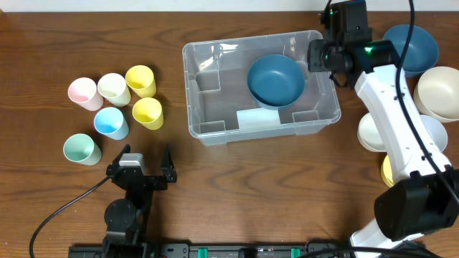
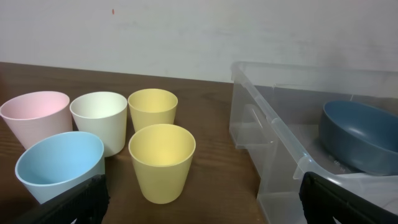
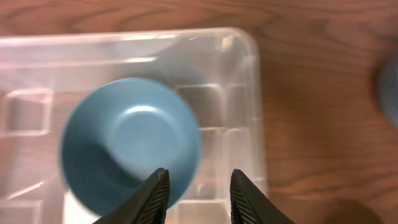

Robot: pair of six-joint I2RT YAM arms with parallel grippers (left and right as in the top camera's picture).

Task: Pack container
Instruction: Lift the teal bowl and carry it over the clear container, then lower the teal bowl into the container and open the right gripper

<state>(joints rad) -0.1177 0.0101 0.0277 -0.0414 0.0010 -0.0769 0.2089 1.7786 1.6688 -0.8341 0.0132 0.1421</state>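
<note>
Fingertips of the right claw are filling the foreground of the rt wrist view. They are standing part open w/ a clear gap, and nothing is showing pinched between them. Below them a blue bowl is lying mouth up inside the clear bin, toward its right end. The bowl is looking blurred in this view, so it cannot be told whether it is sitting flat.

Seen from overhead, the bin is sitting mid-bench, between six cups on the left and spare bowls on the right. The left claw is waiting near the cups, spread as wide as it goes and holding nothing.

Step in hand, as judged: the right claw is probably parting from the bowl it is hanging over, w/ the rest of the packing not yet done.

- Approx. method: lifting straight up until the fingertips are above the rim, and only then swinging rt toward the spare bowls.
- Keeping the gap no wider than it is now, so that neither finger is catching the bin wall or the bowl's lip.
- Nesting later bowls into the blue one, which is leaving the left half free for cups.
</note>
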